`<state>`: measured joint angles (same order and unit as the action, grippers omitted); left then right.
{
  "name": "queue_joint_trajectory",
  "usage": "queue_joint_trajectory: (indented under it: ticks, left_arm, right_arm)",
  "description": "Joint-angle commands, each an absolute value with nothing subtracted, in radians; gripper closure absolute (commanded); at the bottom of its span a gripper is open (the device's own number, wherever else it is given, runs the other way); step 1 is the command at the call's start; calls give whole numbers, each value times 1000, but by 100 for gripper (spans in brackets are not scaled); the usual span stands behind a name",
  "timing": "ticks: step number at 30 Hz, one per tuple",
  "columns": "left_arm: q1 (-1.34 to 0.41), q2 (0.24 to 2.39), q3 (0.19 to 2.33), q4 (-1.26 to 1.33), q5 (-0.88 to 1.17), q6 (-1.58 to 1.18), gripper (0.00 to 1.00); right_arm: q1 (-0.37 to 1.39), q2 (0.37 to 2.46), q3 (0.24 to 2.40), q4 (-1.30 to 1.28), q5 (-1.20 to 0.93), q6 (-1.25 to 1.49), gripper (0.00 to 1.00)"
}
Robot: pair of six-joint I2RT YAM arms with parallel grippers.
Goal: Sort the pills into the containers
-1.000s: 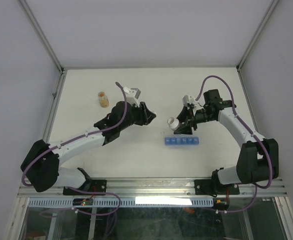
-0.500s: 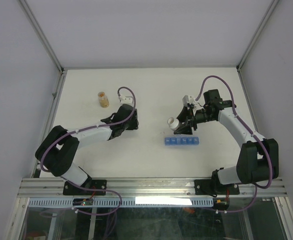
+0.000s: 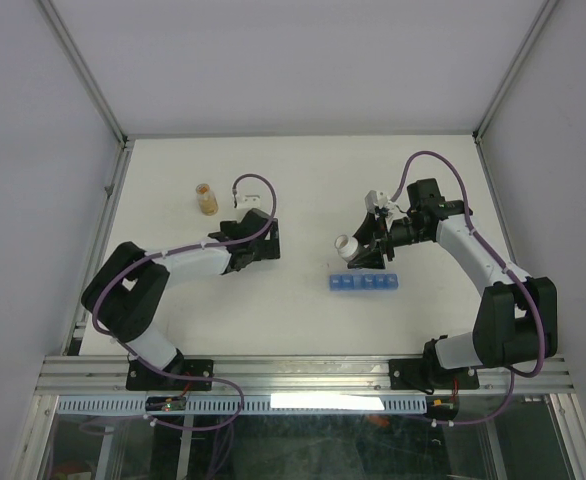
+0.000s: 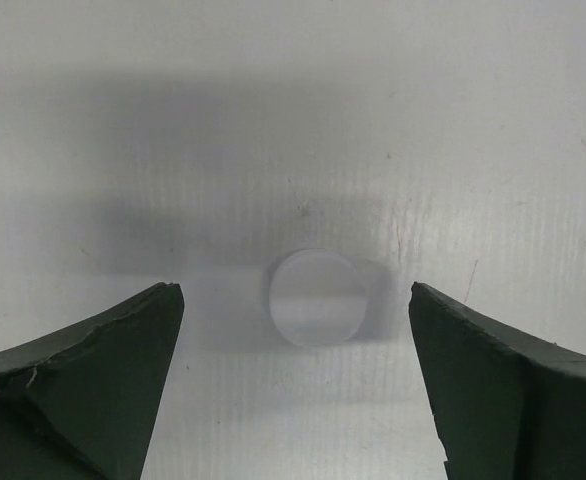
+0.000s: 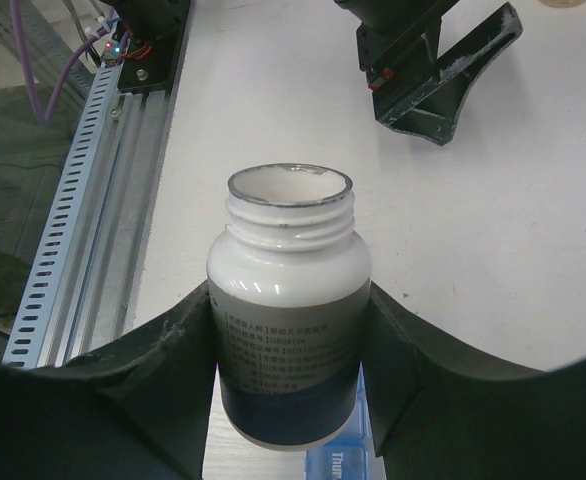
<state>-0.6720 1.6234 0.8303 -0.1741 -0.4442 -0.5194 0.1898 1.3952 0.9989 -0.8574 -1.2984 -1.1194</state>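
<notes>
Over the last second the left gripper has drawn back toward its own side of the table, and its arm has folded from a long reach into a tight bend with the elbow pulled in near the left edge; the right arm has not shifted. In the left wrist view the two dark fingers stand wide apart and hold nothing, and a small white round cap lies flat on the table between them, touching neither. This looks like a cap set aside and released, which would leave the bottle ready for pouring. The right gripper is clamped around the body of a white bottle, one finger on each side of the label, and the threaded mouth is open and uncapped. From above, the bottle leans with its mouth pointing left and sits just behind the blue pill-organizer strip, which lies flat on the table in front of the right gripper, its row of compartments running left to right. No pills can be seen in the compartments from here, so sorting seems not yet started. The right forearm runs back from the wrist to a raised elbow at the table's right side. A small bottle with orange-tan contents stands well apart, behind the left arm.
</notes>
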Motion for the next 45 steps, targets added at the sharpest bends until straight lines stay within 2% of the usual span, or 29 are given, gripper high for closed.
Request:
queue_joint_trajectory:
  ticks: [1,7,10,16,21,33,37,41,45]
  left_arm:
    - [-658,1582,926,-229,-468,-574,1]
    - [-658,1472,1122,-278,-248,-587,1]
    - [-663,1438,1255,-277,-158,-681,1]
    - [-763,1365,1503,-275,-217,-846,1]
    - [-885,1331,1595,-288,-324,-882,1]
    - [-895,1272,1606,-284,-347,-896,1]
    - [-895,1277,1595,-264,-298,-880,1]
    - [-893,1206,1447,-165,-320,-794,1]
    - [-892,1088,1163,64,-197,-598,1]
  right_arm:
    - [193,1384,1031,-847,-1334,-1121,100]
    - [193,1368,1032,-851,-1348,-1123,100]
    - [191,1359,1031,-856,-1359,-1124,100]
    - [171,1341,1032,-876,-1364,-1147,100]
    - [127,1324,1031,-878,-1371,-1146,100]
    - [37,1291,1013,-849,-1415,-1111,100]
    - [22,1273,1007,-834,-1428,-1096,100]
    - [-11,1237,991,-731,-1477,-989,100]
    - [-39,1152,935,-447,-1477,-664,100]
